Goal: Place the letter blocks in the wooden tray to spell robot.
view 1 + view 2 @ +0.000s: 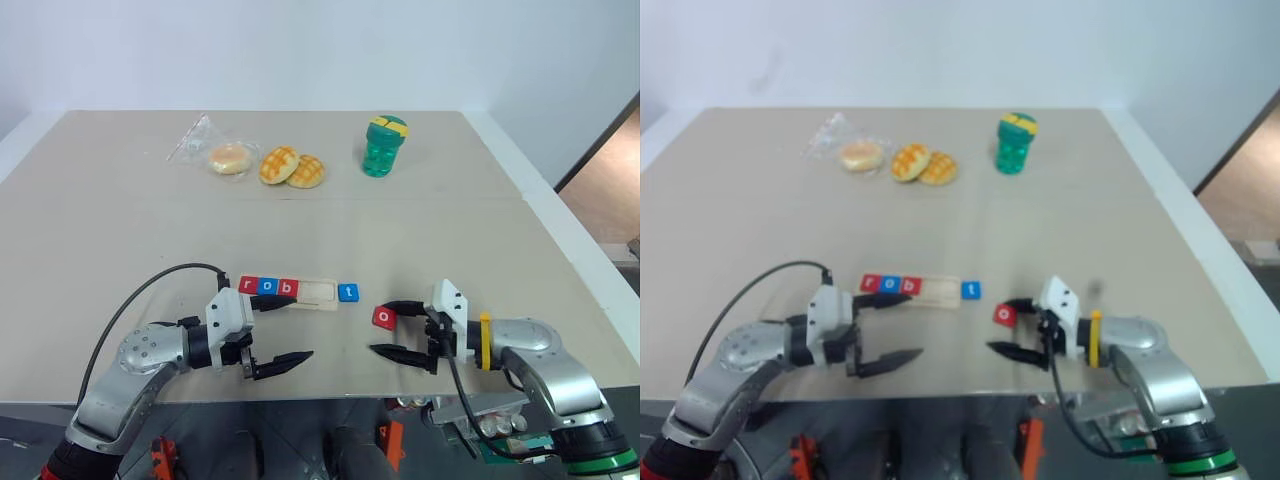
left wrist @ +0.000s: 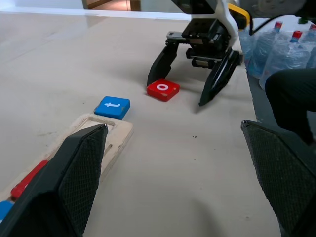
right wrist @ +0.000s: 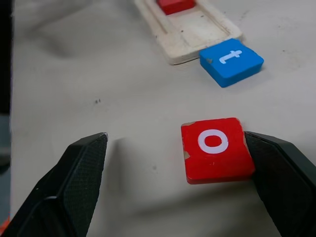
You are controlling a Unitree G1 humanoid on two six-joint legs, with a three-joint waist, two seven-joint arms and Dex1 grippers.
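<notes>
My right gripper (image 1: 397,328) stands open around the red square "o" tile (image 1: 384,318), which touches 1 finger. This tile lies on the table just right of the pale wooden tray (image 1: 318,293), nearer my right arm than my open left gripper (image 1: 283,331).

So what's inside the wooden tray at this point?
The wooden tray holds three tiles at its left end: red r, blue o, red b. The remaining groove is bare wood; a left tool finger partly covers the front edge beneath those tiles.
</notes>
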